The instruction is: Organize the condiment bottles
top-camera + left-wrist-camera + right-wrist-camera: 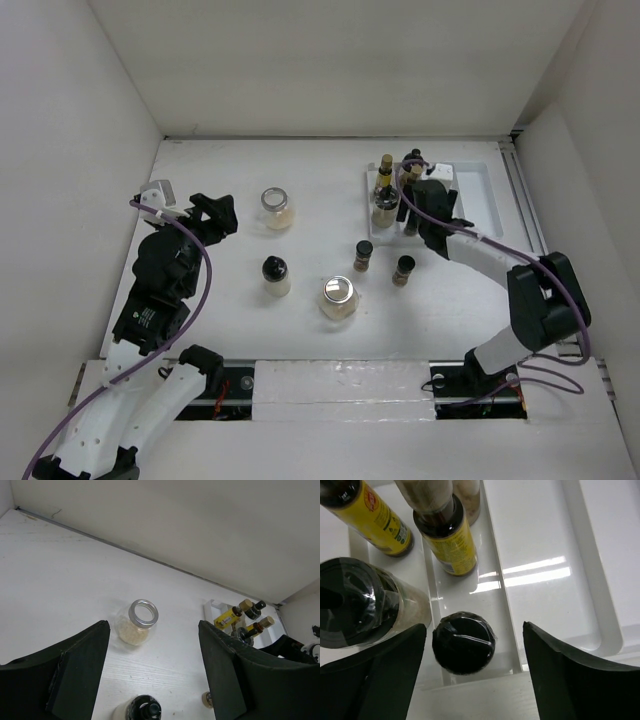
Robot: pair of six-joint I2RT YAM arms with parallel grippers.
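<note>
Hanging over the left end of the white divided tray (480,190) in the top view, the right gripper (418,205) is above a slim yellow-oil bottle (385,168) and a few other bottles standing close together; its spread cannot be told from here. Loose on the table (230,330), apart from one another, stand a silver-lidded jar (277,207), a black-capped pale jar (275,277), a second silver-lidded jar (339,297), a brown spice jar (363,255) and a second brown spice jar (404,270). The left gripper (215,213) sits at the left, near the silver-lidded jar. The left wrist view shows the left gripper (153,630) spread wide with nothing held; the silver-lidded jar (140,622) stands ahead of it and the black-capped pale jar (142,710) at the bottom edge. The right wrist view shows the right gripper (474,630) spread wide too. A black-capped jar (463,642) stands upright in a narrow tray compartment between its fingers (570,675), with a gap on each side. Two yellow-labelled bottles (447,542) stand behind it, and a wider black-lidded jar (355,602) is just beside it on the left.
</note>
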